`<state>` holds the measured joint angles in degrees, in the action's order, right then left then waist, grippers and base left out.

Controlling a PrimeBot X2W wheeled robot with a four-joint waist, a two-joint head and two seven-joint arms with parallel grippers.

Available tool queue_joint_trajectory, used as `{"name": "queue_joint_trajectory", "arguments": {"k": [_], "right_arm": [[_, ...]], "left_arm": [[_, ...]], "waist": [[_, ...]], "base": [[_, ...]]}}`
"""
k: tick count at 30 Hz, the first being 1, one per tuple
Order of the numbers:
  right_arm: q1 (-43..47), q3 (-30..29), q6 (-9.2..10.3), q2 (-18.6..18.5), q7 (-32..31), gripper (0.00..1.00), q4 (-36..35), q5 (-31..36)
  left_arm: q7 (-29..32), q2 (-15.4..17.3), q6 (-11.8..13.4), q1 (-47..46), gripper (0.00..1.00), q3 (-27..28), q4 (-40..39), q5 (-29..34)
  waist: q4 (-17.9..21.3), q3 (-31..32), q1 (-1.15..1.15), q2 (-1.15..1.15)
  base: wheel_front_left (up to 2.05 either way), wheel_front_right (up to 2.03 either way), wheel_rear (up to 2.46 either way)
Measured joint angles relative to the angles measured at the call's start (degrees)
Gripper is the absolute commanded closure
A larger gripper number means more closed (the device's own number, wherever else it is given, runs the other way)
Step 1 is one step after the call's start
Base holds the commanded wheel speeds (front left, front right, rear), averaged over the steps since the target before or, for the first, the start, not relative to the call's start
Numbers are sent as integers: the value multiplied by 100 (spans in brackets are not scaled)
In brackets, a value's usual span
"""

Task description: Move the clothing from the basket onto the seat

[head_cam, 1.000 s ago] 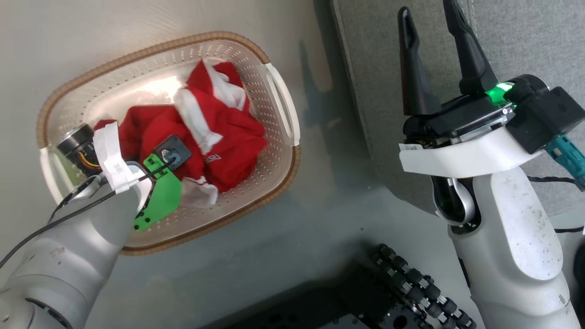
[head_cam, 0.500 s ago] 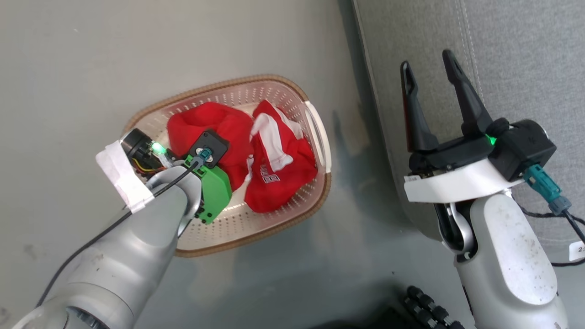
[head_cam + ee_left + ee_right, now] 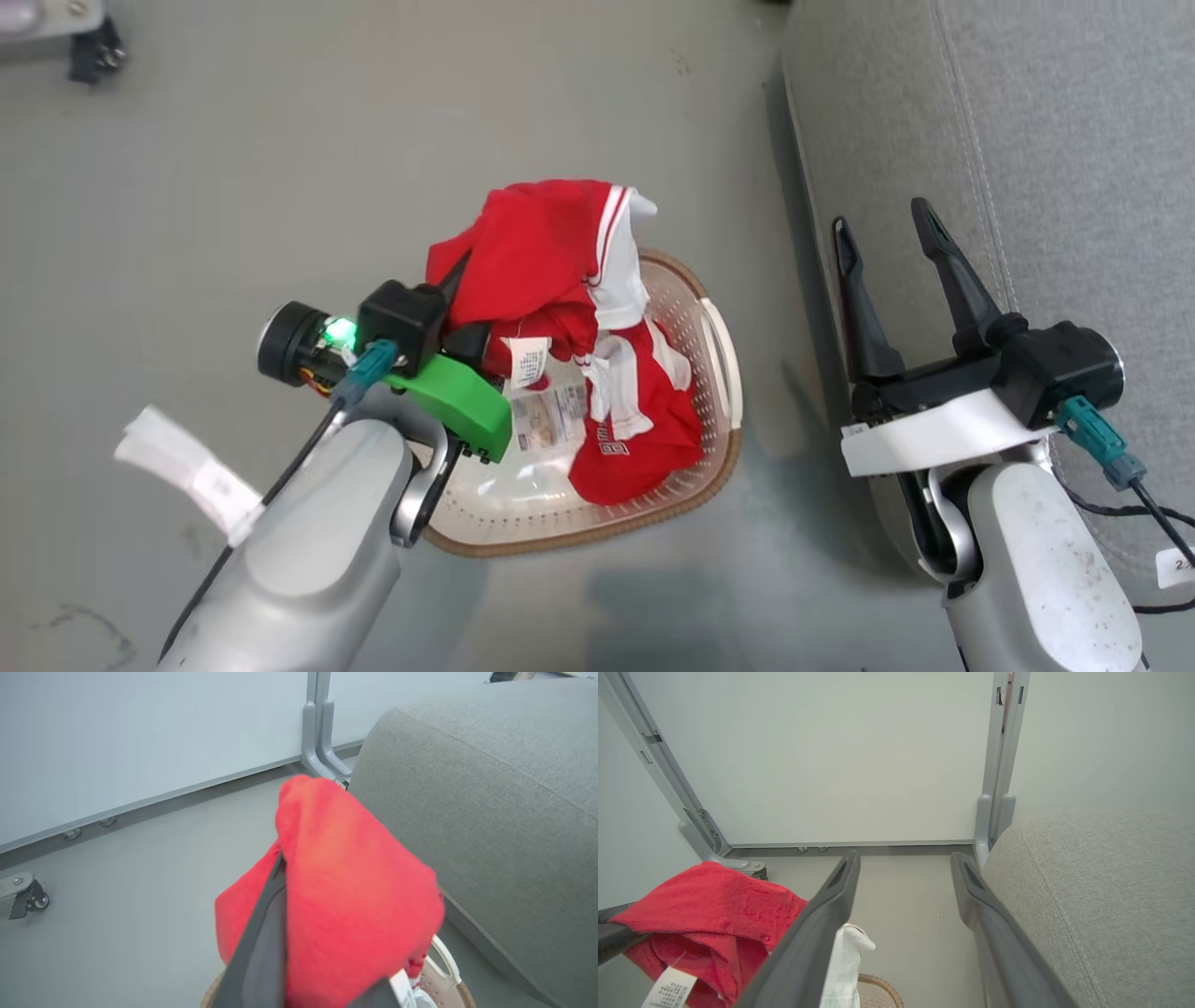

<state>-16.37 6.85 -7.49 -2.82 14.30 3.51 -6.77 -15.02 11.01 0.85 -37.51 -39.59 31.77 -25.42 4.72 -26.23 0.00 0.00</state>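
our left tool (image 3: 456,285) is pressed together on a fold of one red garment (image 3: 532,243), and what has changed is that we have lifted it. a second ago this piece lay bunched in the basket (image 3: 579,543) under our lowered wrist. now it hangs from the tool, raised above the rim, its white-striped edge trailing on the seat side. our head has moved too, so the whole picture has shifted, and we do not read that as the basket moving. the second garment (image 3: 635,448) lies in the basket, on the side nearer the seat. our right tool (image 3: 880,217) stands spread and empty over the edge of the grey seat (image 3: 1074,140). we judge the first pick made. what remains for this piece is the carry to our right onto the seat, just beside the basket.
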Motion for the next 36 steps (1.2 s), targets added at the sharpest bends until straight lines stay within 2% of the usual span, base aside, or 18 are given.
{"name": "queue_joint_trajectory", "arguments": {"k": [7,17,23,36], "right_arm": [[279,-32,0,-16,-205,0,-89,70],[713,13,0,-33,-486,0,-297,49],[994,58,0,-35,-603,0,-383,3],[1649,71,0,-22,-765,0,-428,-94]], "left_arm": [[-3,80,2,774,100,889,-1546,189],[-1,-75,-455,1493,100,1686,-2415,402],[-1,-158,-636,1813,100,1878,-2727,447],[-1,-266,-715,2473,100,1900,-3055,516]], "waist": [[-288,544,0,0],[-514,1227,0,0],[-537,1594,0,0],[-477,2308,0,0]], "base": [[0,0,0],[0,0,0],[0,0,0],[0,0,0]]}}
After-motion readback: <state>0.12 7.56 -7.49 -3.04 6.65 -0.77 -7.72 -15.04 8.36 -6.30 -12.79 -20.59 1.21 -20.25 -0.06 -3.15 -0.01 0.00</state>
